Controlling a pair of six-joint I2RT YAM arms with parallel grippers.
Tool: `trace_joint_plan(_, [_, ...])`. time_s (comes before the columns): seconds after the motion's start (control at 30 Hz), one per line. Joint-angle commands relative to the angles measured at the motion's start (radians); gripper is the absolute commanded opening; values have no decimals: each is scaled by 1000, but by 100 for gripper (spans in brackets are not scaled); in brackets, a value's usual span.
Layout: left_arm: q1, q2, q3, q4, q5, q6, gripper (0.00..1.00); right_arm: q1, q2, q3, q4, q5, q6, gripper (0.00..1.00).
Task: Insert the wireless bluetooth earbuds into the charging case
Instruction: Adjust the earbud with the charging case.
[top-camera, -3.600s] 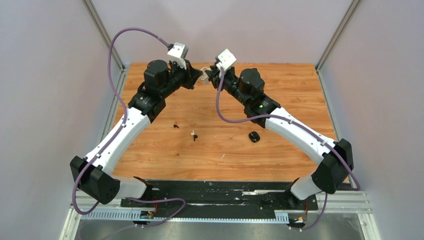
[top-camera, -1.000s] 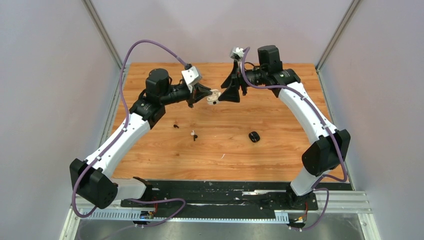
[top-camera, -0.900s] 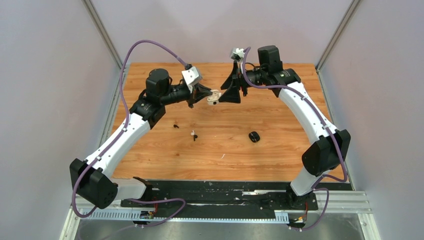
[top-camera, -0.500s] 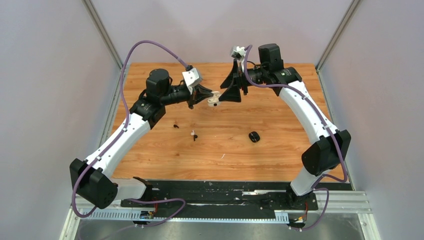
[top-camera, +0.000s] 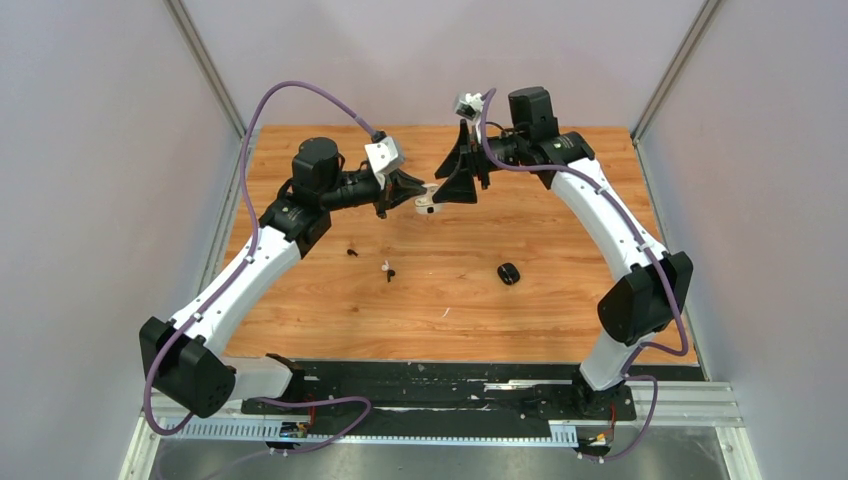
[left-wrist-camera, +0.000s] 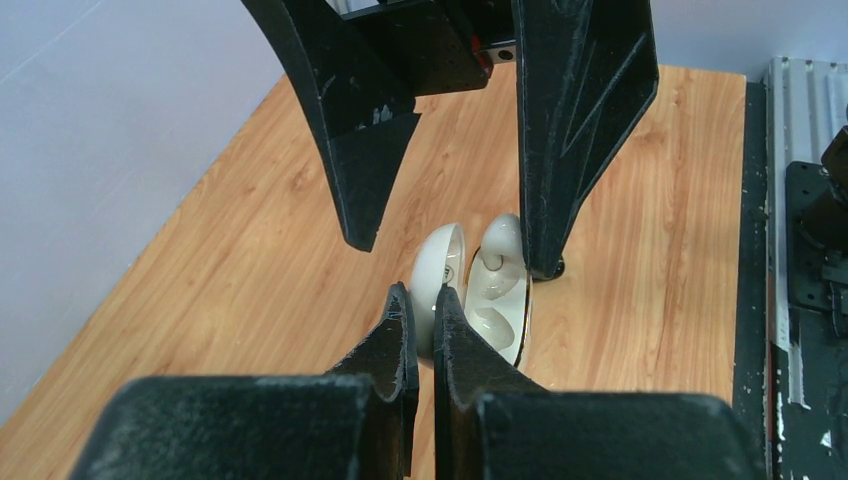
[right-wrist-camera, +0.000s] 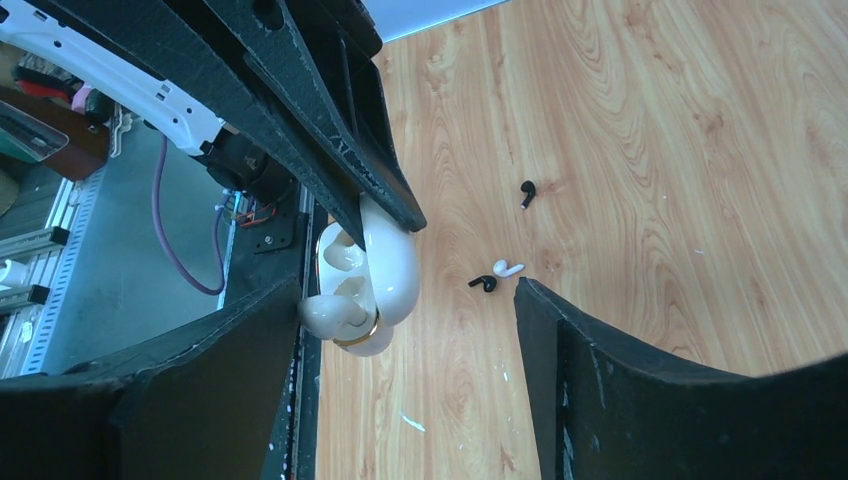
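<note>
An open white charging case (top-camera: 427, 203) with a gold rim hangs above the far middle of the table. My left gripper (left-wrist-camera: 420, 300) is shut on one of its halves (left-wrist-camera: 441, 268). The other half (left-wrist-camera: 503, 283) shows two hollow seats. My right gripper (right-wrist-camera: 408, 290) is open and straddles the case (right-wrist-camera: 376, 268); one finger (right-wrist-camera: 215, 390) is close beside the rimmed half. On the wood lie a black earbud (top-camera: 352, 251), a white earbud (top-camera: 385, 265) and another black earbud (top-camera: 391, 274). The right wrist view also shows these earbuds: black (right-wrist-camera: 527, 190), white (right-wrist-camera: 507, 268), black (right-wrist-camera: 483, 284).
A closed black case (top-camera: 509, 272) lies on the table to the right of the earbuds. A small white fleck (top-camera: 446, 312) sits nearer the front. Grey walls and metal rails (top-camera: 210, 70) bound the wooden table (top-camera: 560, 320) on three sides.
Both grippers have come forward from the far edge with the case. Over the last second the right gripper has shifted slightly left, closer round the case; the left gripper keeps its hold.
</note>
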Motion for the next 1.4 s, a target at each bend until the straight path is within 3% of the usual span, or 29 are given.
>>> trace_joint_plan(0.0, [-4,-12,10,42,30,-4,0,9,14,63,53,-32,15,79])
trace_joint_plan(1.0, [-4,0,19,66,1,-13,0,50,33,104,106,46,59,81])
trace_joint_plan(1.23, [-4,7,16,39,-68,26,0,15,20,262,116,-80,232,86])
trace_joint_plan(1.37, [1,5,13,13,-116,32,0,-12,-9,234,117,-73,223,86])
